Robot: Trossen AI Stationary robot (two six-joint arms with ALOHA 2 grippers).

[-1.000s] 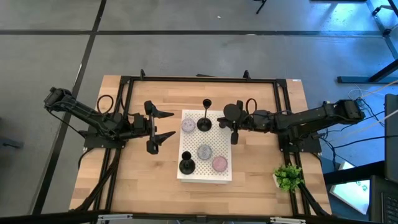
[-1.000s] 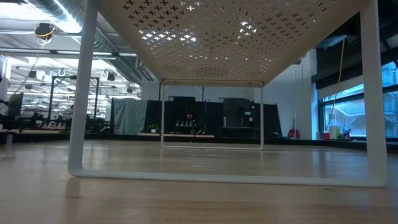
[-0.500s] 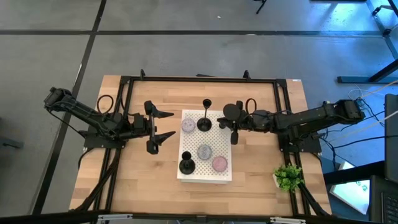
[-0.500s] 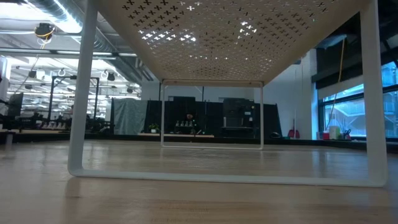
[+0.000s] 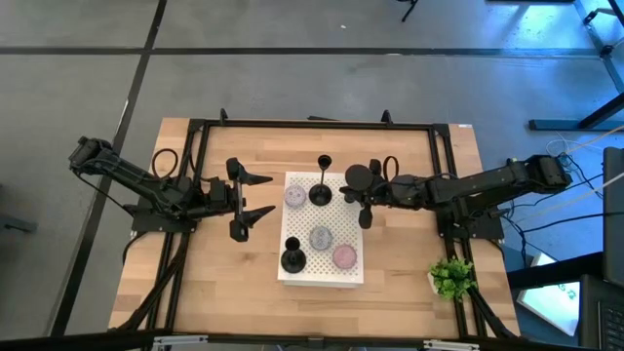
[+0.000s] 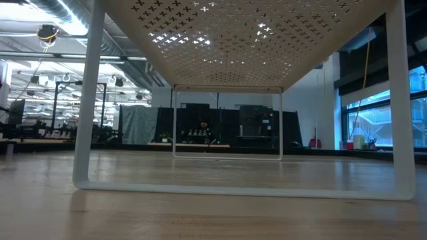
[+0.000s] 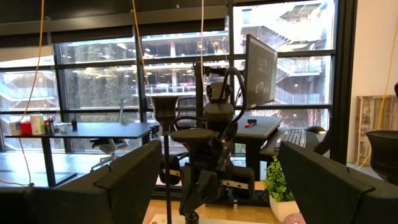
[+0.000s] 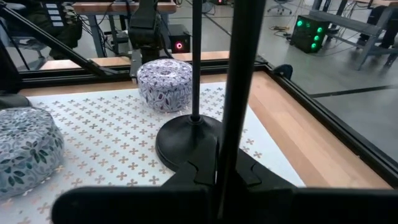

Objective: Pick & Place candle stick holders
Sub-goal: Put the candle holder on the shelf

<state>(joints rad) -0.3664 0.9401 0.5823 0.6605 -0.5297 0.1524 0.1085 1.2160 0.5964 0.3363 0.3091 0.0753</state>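
A white perforated stand (image 5: 304, 277) sits mid-table. Two black candle stick holders stand on it by their round bases: one at its far edge (image 5: 320, 191), also in the right wrist view (image 8: 189, 140), and one at its near left (image 5: 292, 259). My right gripper (image 5: 369, 199) hovers at the stand's right edge, shut on a third holder (image 5: 358, 176). Its thin stem (image 8: 239, 74) crosses the right wrist view. My left gripper (image 5: 255, 196) stands open and empty, left of the stand. My right gripper pinches the holder's stem (image 8: 233, 124) between its two fingers, coming nearly level from the table's right and lying across the stem. The stem stands roughly upright, slightly tilted. The round base (image 7: 193, 134) sits above the fingers; the lower end is hidden by the gripper.
Three round patterned tins (image 5: 292, 196), (image 5: 320, 237), (image 5: 343, 256) lie on the stand, which rests on white legs (image 6: 90, 133). A small green plant (image 5: 450, 278) stands near the table's right front corner. A black frame (image 5: 312, 125) borders the table.
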